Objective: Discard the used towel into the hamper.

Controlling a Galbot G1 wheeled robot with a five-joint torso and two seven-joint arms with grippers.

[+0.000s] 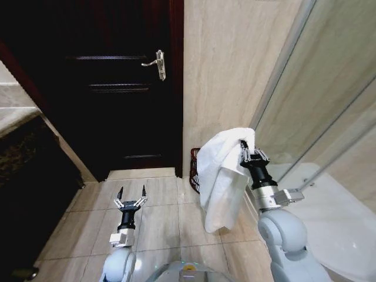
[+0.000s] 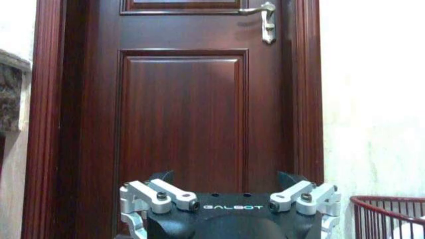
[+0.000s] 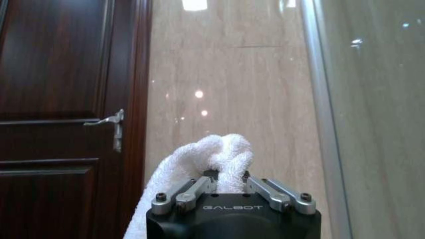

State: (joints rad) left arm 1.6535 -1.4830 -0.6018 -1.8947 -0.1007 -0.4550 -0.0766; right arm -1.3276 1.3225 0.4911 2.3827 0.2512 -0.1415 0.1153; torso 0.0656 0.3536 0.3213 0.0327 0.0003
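Observation:
A white towel hangs from my right gripper, which is shut on its top fold and held up in front of the beige wall. In the right wrist view the towel bulges out between the closed fingers. The hamper, a dark reddish wire basket, stands on the floor by the wall, mostly hidden behind the hanging towel; its rim also shows in the left wrist view. My left gripper is held low over the floor tiles, open and with nothing in it, pointing at the door.
A dark wooden door with a metal handle is straight ahead. A glass shower screen and a white tub edge stand on the right. A dark counter runs along the left. Beige floor tiles lie between.

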